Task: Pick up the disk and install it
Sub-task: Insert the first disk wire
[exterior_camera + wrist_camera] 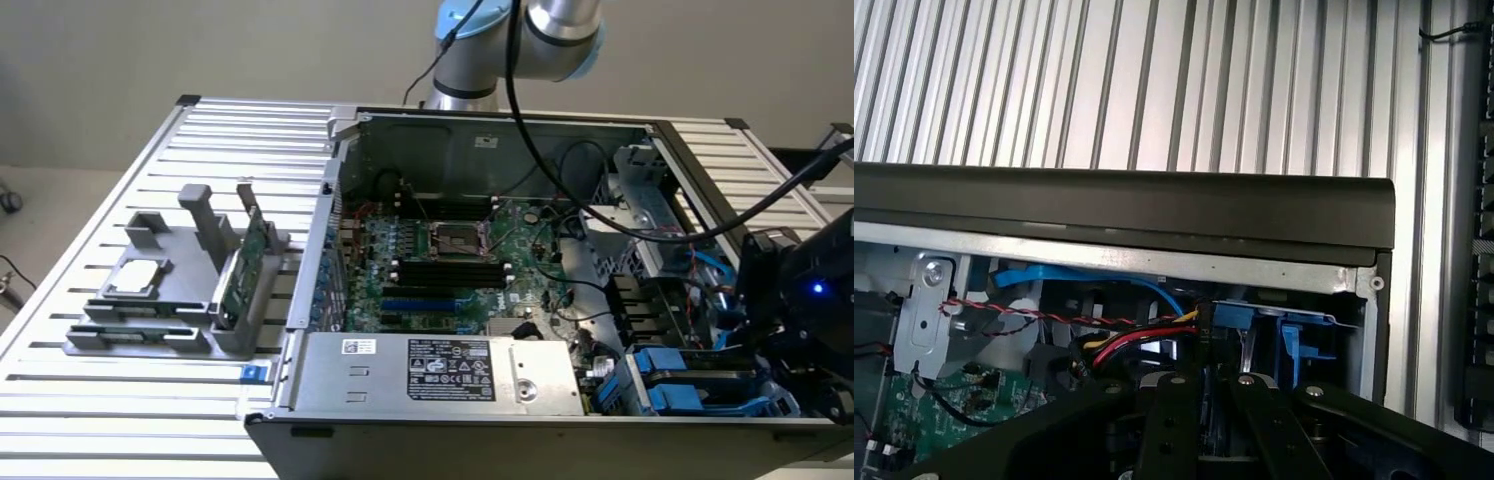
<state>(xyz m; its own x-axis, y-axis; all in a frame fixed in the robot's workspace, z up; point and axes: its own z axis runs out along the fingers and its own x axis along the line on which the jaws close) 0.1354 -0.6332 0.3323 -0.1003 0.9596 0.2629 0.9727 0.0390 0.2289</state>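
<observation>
The disk lies low in the drive bay at the near corner of the open computer case, on the exterior view's right. Its blue rails frame a grey body. My gripper hangs dark over that corner, just above and beside the disk. In the wrist view my gripper's black links reach down into the bay, with the disk's blue rails right beyond them under the case's dark rim. The tips are hidden among cables and bay parts, so any contact with the disk is hidden too.
A grey fixture on the slatted table holds a square chip and an upright green card. In the case are the motherboard and power supply. Red, yellow and black cables crowd the bay.
</observation>
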